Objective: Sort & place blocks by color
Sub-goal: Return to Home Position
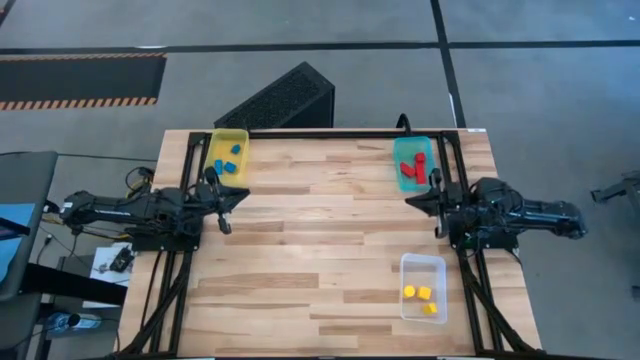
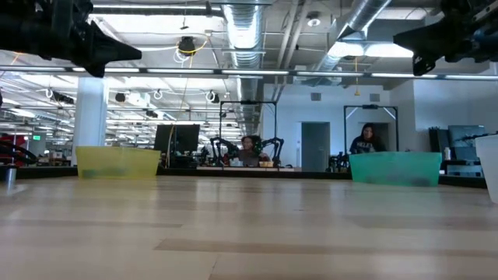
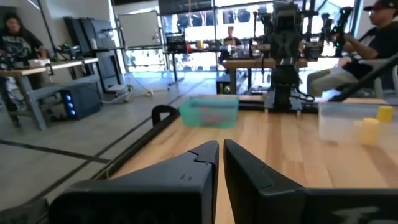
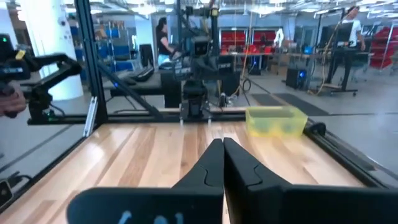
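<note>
Blue blocks [image 1: 229,164] lie in the yellow bin [image 1: 213,152] at the table's far left. Red blocks [image 1: 415,169] lie in the teal bin [image 1: 400,152] at the far right. Yellow blocks [image 1: 421,296] lie in the clear bin [image 1: 408,262] at the near right. My left gripper [image 1: 243,197] is shut and empty, raised over the table's left edge, pointing right. My right gripper [image 1: 411,201] is shut and empty, raised at the right edge, pointing left. In the left wrist view the fingers [image 3: 219,155] nearly meet; in the right wrist view the fingers [image 4: 220,150] meet.
Bare wood stretches across the table's middle [image 1: 320,230]. A black perforated box [image 1: 282,100] stands on the floor beyond the far edge. Black frame rails run along the table's sides. People sit at benches in the room behind.
</note>
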You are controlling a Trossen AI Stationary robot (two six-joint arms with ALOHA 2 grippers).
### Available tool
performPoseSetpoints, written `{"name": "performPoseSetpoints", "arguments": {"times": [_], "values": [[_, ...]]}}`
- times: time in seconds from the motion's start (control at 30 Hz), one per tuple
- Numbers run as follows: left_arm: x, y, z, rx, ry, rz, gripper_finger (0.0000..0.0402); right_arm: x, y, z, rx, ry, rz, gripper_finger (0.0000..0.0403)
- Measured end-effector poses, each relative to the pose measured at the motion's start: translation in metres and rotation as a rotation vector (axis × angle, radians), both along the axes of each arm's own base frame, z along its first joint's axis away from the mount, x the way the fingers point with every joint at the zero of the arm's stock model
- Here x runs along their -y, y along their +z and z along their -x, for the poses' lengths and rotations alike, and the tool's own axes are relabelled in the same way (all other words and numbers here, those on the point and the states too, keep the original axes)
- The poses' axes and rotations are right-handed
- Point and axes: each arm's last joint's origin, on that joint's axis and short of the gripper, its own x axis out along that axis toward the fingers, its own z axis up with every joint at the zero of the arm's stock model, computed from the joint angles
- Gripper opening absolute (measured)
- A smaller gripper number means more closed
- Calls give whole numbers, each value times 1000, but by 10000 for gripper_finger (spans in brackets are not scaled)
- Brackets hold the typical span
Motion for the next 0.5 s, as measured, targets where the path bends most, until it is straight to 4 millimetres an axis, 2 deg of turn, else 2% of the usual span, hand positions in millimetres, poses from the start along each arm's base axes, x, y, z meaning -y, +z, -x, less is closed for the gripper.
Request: {"name": "performPoseSetpoints", "arguments": {"times": [0.17, 0.27, 0.33, 0.5], "values": [[-1, -3, 4, -26, 29, 11, 13, 1, -4, 10, -17, -17, -45, 11], [-1, -5, 8, -23, 31, 37, 13, 1, -10, 9, -56, -19, -90, 13], [-1, -5, 9, 15, 30, 46, 13, 1, -11, 6, -10, -13, -93, 14], [-1, -23, 8, 81, 11, 47, 13, 1, -29, -1, 43, -1, -108, 12]]}}
